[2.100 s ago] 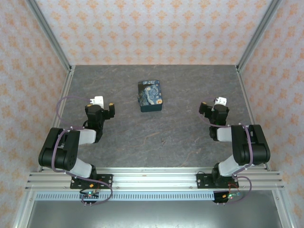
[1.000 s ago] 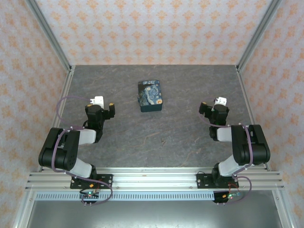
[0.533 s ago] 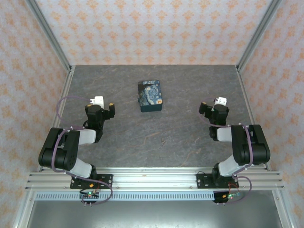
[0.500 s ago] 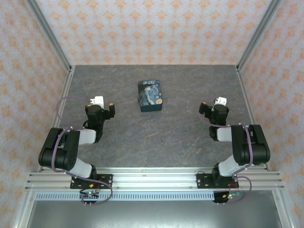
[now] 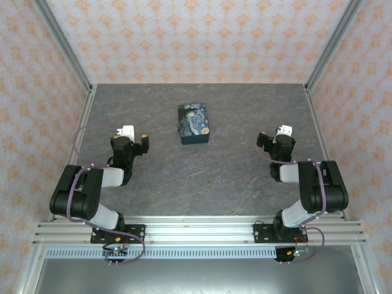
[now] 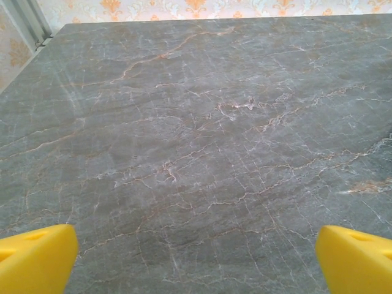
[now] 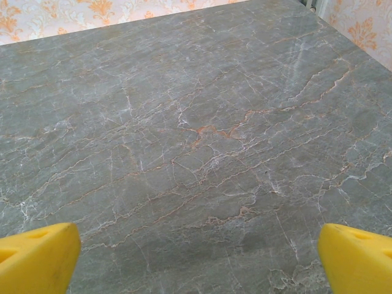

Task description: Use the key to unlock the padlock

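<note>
Grey marble tabletop [image 5: 245,184], arms folded near the front rail. Left gripper [image 6: 196,263] at 9 o'clock and right gripper [image 7: 199,260] at 3 o'clock, both wide, empty. Blue patterned box [image 5: 194,123] toward 12 o'clock. Small dark item [image 5: 210,182] at centre: key or padlock, I cannot tell.

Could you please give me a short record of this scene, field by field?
table: grey, marble-look top
box: blue with a swirl pattern, mid-table towards the far side, apart from both arms
speck: on the table nearer than the box, too small to identify
left gripper: jaws wide open, empty, over bare table
right gripper: jaws wide open, empty, over bare table
task state: nothing gripped yet
</note>
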Tool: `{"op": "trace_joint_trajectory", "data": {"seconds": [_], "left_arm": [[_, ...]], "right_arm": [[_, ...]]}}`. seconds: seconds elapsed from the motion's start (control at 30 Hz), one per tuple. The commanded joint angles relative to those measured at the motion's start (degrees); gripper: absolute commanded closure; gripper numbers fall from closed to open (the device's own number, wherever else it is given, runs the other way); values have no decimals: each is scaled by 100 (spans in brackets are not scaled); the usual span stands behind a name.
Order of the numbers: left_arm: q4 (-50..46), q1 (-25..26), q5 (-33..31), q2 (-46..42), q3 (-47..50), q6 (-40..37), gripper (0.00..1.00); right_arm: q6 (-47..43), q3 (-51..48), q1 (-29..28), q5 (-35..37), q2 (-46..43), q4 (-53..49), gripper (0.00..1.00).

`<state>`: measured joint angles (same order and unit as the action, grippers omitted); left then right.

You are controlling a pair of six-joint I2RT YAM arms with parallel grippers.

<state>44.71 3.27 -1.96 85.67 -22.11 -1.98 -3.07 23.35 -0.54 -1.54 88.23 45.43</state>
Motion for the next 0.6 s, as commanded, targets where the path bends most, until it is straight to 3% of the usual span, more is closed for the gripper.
{"op": "trace_joint_trajectory", "data": {"seconds": [0.0,0.13,0.3,0.4,0.5,0.57], "left_arm": [[286,-11,180,-74,103,-141,0],[410,-20,364,-87,184,-212,0],[-116,-10,-652,10,-176,202,0],[-73,-11,-710,-6,-149,219,0],[222,4,171,-62,51,-177,0],[373,7,260,-80,153,-204,0]], "right_arm": [[52,4,29,-39,-78,54,1],[50,3,35,-33,-79,58,1],[52,3,29,-35,-78,56,1],[48,3,36,-31,-81,55,1],[52,9,30,-36,-80,54,1],[48,3,33,-33,-80,55,1]]}}
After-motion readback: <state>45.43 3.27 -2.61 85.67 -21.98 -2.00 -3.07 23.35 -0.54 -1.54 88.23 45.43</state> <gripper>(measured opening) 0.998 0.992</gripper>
